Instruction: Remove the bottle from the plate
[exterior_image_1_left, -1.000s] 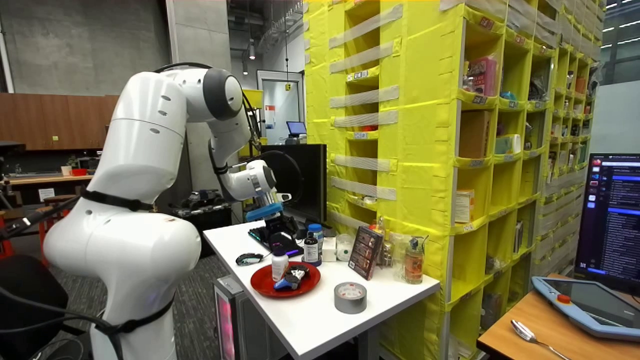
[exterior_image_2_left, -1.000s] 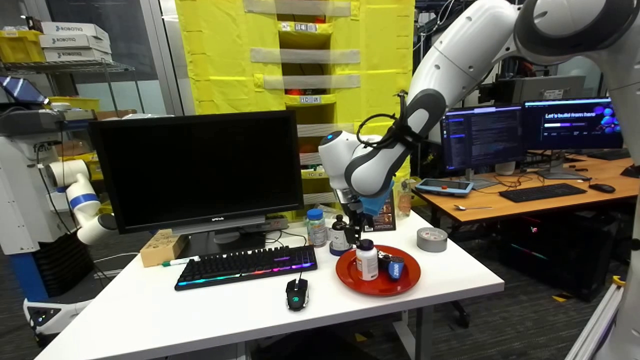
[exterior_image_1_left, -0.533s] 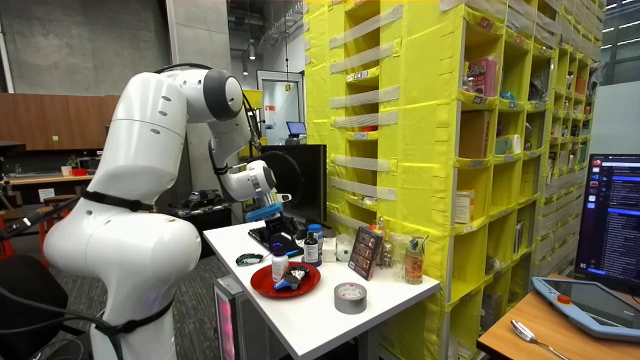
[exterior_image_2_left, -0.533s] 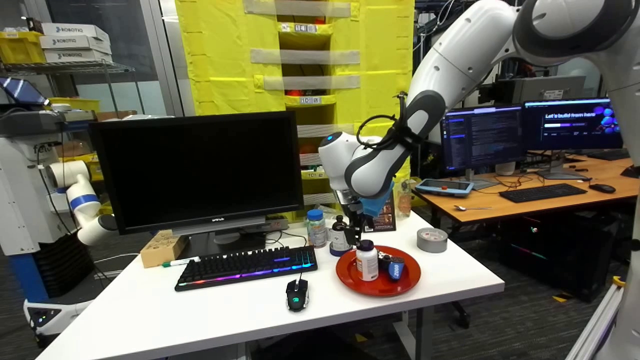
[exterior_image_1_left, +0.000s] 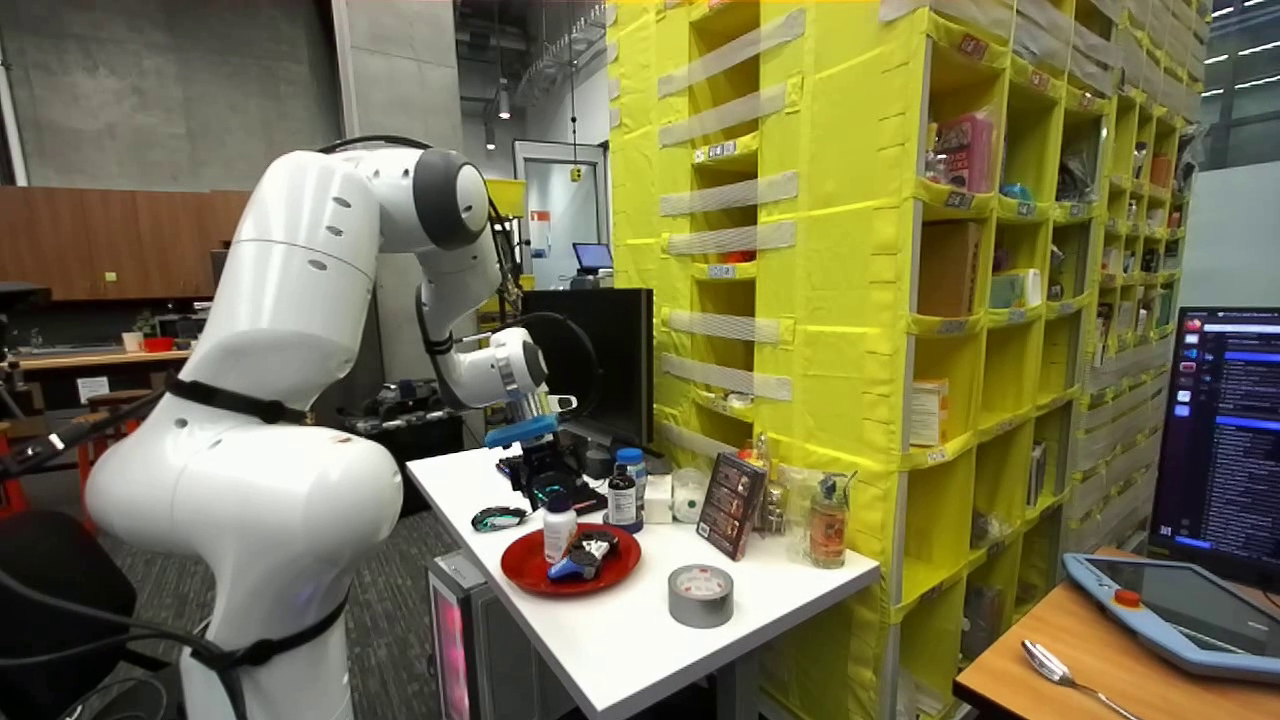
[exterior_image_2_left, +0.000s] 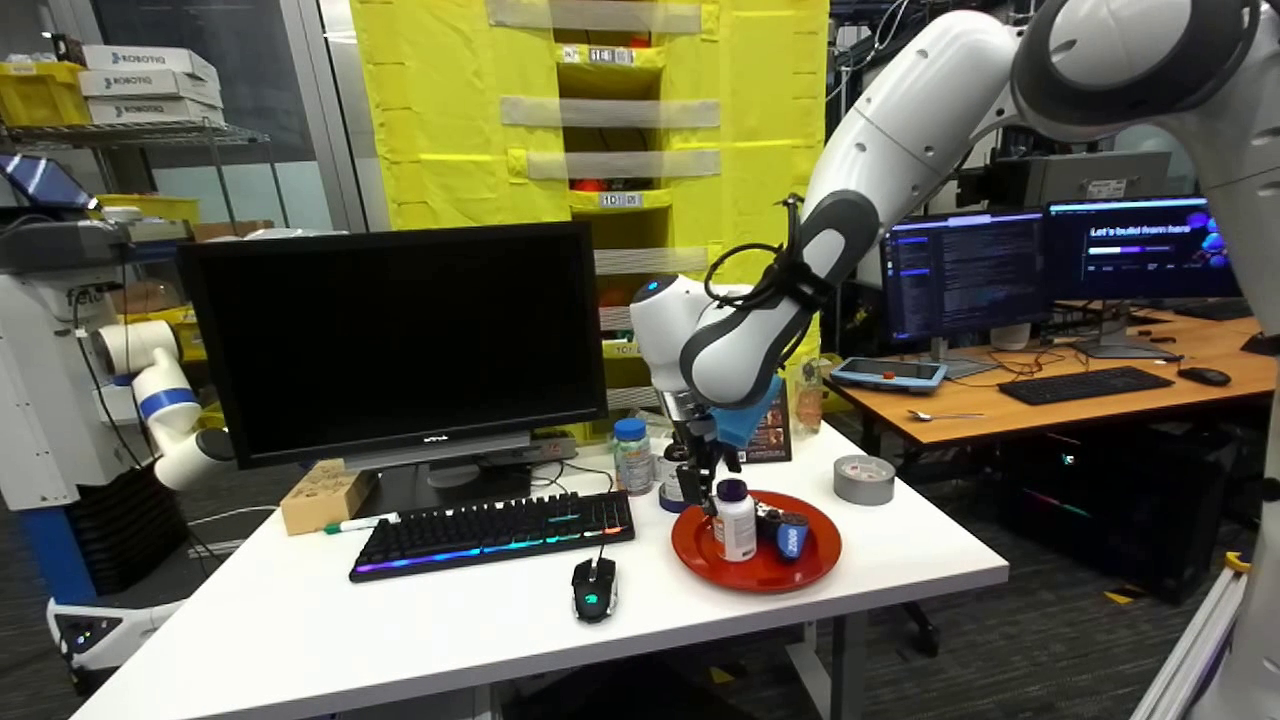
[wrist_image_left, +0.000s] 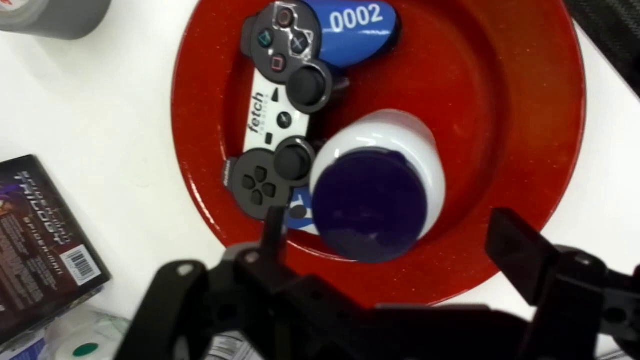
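Purple-capped pill bottle (wrist_image_left: 375, 192) upright on red plate (wrist_image_left: 535, 125); end effector (wrist_image_left: 392, 235) spread wide, empty, near plate's rim. Seems pre-grasp lining-up; next should straddle bottle, close, lift.

Glossy red plate (wrist_image_left: 535, 110), smooth white plastic bottle (exterior_image_2_left: 737, 530), smooth dark cap (wrist_image_left: 370, 205), matt black gripper (wrist_image_left: 391, 232)

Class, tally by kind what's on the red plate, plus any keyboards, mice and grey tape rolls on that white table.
White dark-capped plastic bottle: 1
Black, white and blue game controller: 1
Black rectangular keyboard: 1
Black computer mouse: 1
Round grey tape roll: 1
Total: 5
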